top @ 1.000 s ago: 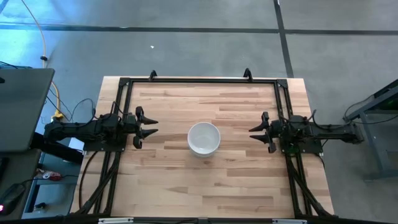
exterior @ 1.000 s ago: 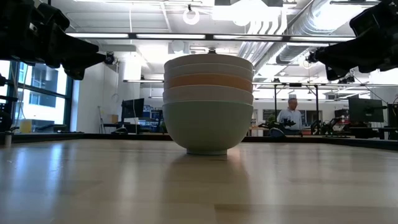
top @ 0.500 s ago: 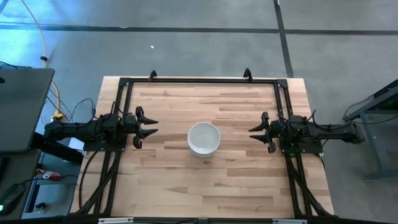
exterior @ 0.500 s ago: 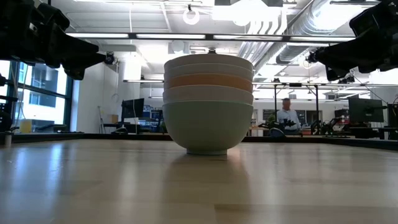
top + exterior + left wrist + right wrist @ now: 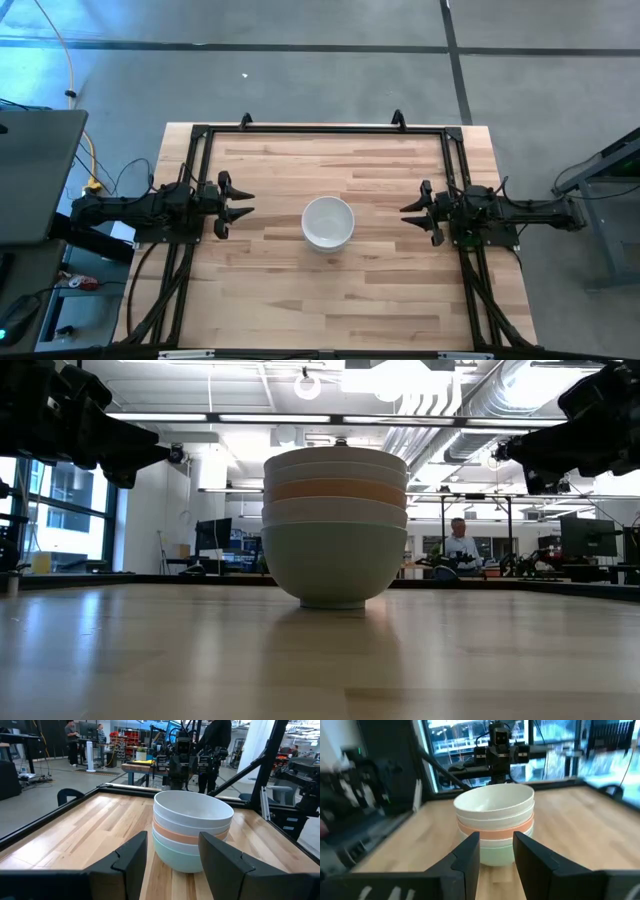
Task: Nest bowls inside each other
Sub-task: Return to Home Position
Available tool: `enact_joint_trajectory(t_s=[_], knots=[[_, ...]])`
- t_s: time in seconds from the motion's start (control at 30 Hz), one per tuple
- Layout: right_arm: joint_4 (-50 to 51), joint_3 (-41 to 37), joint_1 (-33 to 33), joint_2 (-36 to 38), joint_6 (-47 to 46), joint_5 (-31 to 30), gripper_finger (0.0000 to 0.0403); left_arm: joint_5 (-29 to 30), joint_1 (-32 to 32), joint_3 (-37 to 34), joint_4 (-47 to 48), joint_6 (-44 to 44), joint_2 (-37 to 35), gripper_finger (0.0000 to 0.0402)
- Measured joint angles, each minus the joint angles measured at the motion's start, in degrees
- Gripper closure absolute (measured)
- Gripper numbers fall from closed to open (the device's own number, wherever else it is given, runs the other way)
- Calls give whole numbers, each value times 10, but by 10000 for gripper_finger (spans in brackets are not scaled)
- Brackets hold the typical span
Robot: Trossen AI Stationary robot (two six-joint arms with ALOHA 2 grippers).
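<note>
Bowls [image 5: 335, 525] stand nested in one upright stack at the middle of the surface [image 5: 300, 290], with the mint green bowl [image 5: 334, 565] at the bottom, a white one above it, then the salmon-orange bowl [image 5: 336, 490] and two more white ones on top. The nesting looks done, and the arms are already back at rest. The left gripper [image 5: 238, 205] and right gripper [image 5: 414, 213] hang open and empty on either side of the stack, well apart from it, so nothing is left but to keep both arms still.
</note>
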State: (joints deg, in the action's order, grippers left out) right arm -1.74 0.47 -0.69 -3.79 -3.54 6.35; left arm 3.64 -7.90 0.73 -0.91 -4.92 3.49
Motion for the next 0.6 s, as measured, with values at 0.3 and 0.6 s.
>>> enact_joint_trajectory(t_s=[0.3, 0.6], knots=[[0, 0, 0, 0, -112, 2, 292, 0, 0, 0, 0, 0, 0, 236], [0, 0, 0, 0, -66, 2, 292, 0, 0, 0, 0, 0, 0, 236]])
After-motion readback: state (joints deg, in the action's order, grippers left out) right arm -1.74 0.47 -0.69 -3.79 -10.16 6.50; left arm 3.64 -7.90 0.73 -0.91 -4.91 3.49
